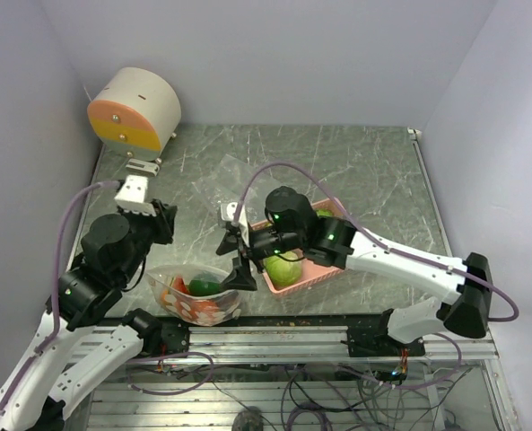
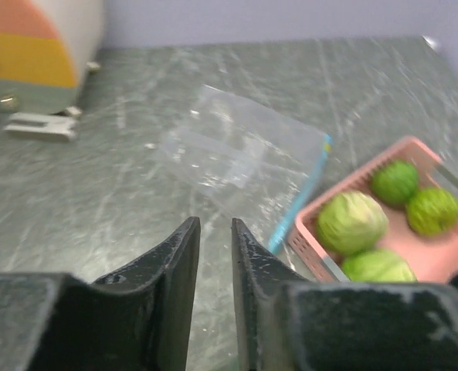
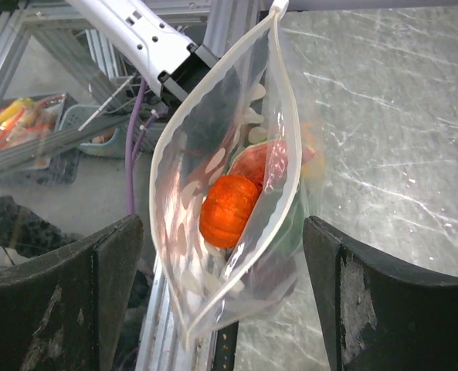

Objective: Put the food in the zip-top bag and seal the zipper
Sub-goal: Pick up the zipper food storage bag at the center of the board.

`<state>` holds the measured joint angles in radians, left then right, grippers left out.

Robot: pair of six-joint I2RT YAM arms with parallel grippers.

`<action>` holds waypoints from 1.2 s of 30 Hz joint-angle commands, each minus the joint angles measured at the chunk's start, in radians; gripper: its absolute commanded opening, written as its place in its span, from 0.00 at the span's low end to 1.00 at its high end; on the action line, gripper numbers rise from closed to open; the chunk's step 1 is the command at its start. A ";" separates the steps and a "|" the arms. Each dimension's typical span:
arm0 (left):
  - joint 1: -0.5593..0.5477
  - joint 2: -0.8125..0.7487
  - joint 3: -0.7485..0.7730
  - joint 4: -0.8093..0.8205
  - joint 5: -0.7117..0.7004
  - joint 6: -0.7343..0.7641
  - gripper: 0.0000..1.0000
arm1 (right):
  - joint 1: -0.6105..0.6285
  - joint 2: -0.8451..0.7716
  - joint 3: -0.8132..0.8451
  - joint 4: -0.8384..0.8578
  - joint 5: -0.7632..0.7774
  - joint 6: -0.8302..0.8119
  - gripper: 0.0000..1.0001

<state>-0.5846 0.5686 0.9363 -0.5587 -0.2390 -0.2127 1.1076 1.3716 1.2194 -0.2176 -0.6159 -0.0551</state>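
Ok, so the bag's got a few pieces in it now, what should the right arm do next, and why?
Probably use the right gripper to help seal the bag. Its fingers are open and empty on either side of the zip-top bag, whose mouth gapes with an orange fruit inside, and green balls remain in the tray, but the bag is already filled, so it is time to seal.

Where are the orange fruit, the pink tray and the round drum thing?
orange fruit point(image 3: 229, 210), right wrist view, middle of its skin.
pink tray point(image 2: 312, 241), left wrist view, near slatted wall.
round drum point(image 1: 149, 101), top external view, white side.
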 commanded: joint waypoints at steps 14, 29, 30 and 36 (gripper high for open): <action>-0.004 -0.222 0.176 -0.211 -0.666 -0.193 0.50 | 0.116 0.388 0.390 0.015 0.128 0.141 0.84; -0.003 -0.264 0.193 -0.270 -0.613 -0.161 0.65 | 0.171 0.578 0.545 -0.039 0.256 0.165 0.75; -0.004 -0.266 0.191 -0.271 -0.608 -0.159 0.65 | 0.171 0.582 0.539 -0.037 0.261 0.164 0.72; -0.003 -0.285 0.188 -0.255 -0.548 -0.123 0.63 | 0.170 0.562 0.508 -0.053 0.296 0.131 0.01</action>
<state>-0.5846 0.3035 1.1099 -0.8139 -0.8421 -0.3767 1.2785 1.9457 1.7397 -0.2611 -0.3557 0.0971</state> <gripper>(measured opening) 0.641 0.193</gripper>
